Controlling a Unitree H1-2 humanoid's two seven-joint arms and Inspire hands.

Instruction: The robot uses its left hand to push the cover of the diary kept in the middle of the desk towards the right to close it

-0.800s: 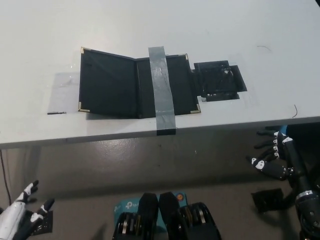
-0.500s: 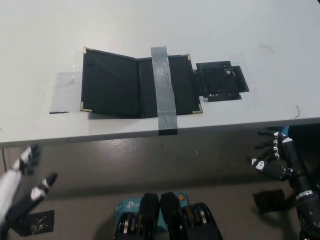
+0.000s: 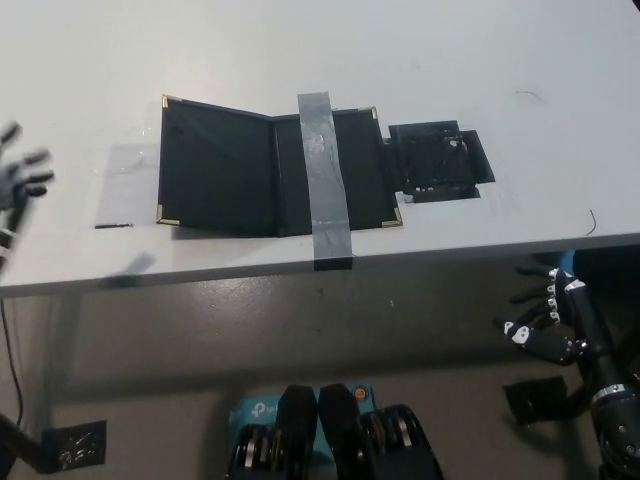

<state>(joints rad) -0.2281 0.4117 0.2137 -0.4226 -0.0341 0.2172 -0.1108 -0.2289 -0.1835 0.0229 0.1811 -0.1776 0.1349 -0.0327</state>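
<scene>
A: So, diary (image 3: 275,168) shut yet?
B: No, open mid-desk (image 3: 420,60), taped. Left hand (image 3: 15,180) well left of diary, blurred, fingers apart, no contact. Right hand (image 3: 540,315) idle below-right, fingers apart.

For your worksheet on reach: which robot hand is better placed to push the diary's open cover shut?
Left. The left robot hand is raised beside the diary, near its open cover; the right robot hand hangs below the desk.

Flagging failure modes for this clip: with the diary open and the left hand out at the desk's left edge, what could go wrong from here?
The left hand is blurred and well left of the diary; it may catch the desk edge or overshoot. The left cover lies nearly flat, so fingers could slide over it. The grey tape pins only the right half; a hard push might shift it.
</scene>
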